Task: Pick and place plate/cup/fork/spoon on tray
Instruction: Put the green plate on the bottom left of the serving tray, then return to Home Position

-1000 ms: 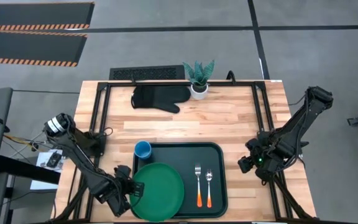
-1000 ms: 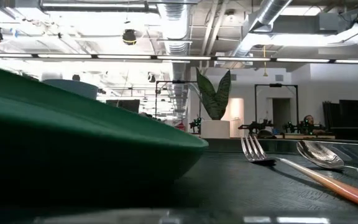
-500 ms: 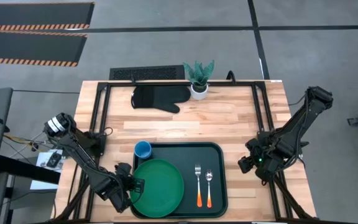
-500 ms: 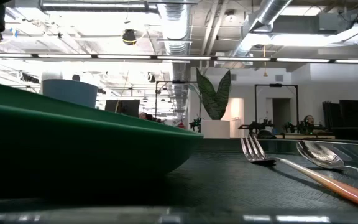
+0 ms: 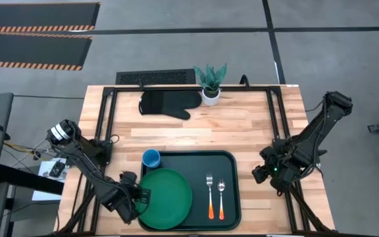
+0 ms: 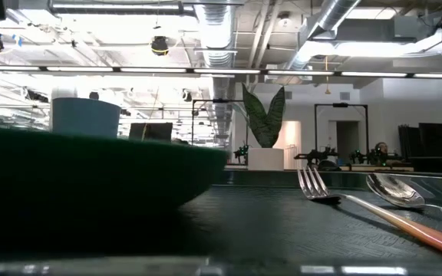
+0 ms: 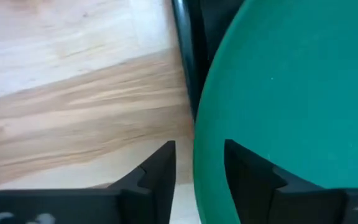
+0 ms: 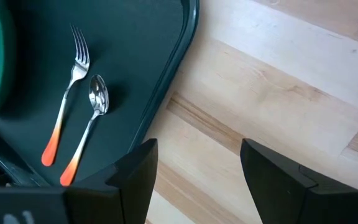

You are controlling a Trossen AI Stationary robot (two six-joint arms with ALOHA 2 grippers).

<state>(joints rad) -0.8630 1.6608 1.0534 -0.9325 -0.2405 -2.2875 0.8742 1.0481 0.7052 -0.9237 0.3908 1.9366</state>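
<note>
At the near-left corner of the big dark green rectangular tray (image 5: pixel 230 164), my left claw (image 5: pixel 139 200) sits w/ its two fingers either side of the rim of the round flat green plate (image 5: pixel 166 199). Left wrist view shows one finger under/outside the rim, one over it, and the claw is opening, letting go of the plate edge. Low view has the plate looking level, prob. resting on the tray floor.

Small round blue cup (image 5: pixel 151 158) stands in the tray's far-left corner, just beside the plate. Orange-handled fork w/ silver tines (image 5: pixel 210 194) and orange-handled spoon w/ rounded silver bowl (image 5: pixel 221 198) lie side by side on the tray's right half, apart from the plate.

Right claw (image 5: pixel 263 172) waits over the wooden worktop (image 5: pixel 242 125) just off the tray's right edge, fingers part open, holding nothing.

Progress, as I read it: all four items are on the tray. Left to do: back the arm off.
</note>
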